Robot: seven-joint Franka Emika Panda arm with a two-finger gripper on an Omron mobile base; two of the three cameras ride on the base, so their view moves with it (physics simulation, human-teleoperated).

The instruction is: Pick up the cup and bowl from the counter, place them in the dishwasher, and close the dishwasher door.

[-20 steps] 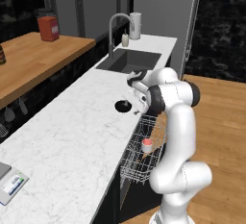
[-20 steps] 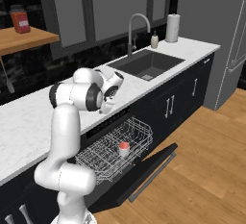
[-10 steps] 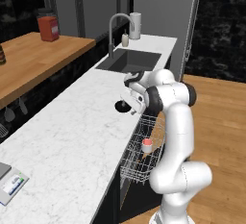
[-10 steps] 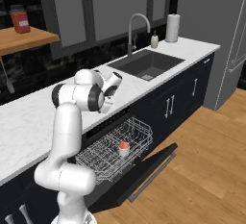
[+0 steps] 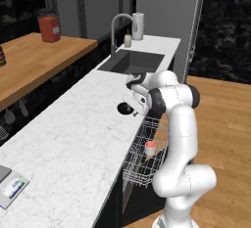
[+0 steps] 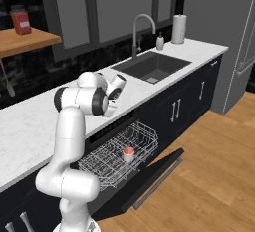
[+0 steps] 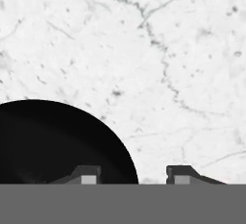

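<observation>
counter [image 5: 73, 139] | bowl [image 7: 53, 143] upright, mouth up | pincer [image 7: 133, 175] spread across bowl rim | cup [image 6: 128, 153] upright in rack

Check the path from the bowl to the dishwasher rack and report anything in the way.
Nothing visible blocks it. The bowl sits at the counter edge under the open gripper, directly above the pulled-out rack, which holds just the cup.

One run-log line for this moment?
cup in dishwasher rack | bowl on counter | tool open, straddling bowl rim | dishwasher door open
</observation>
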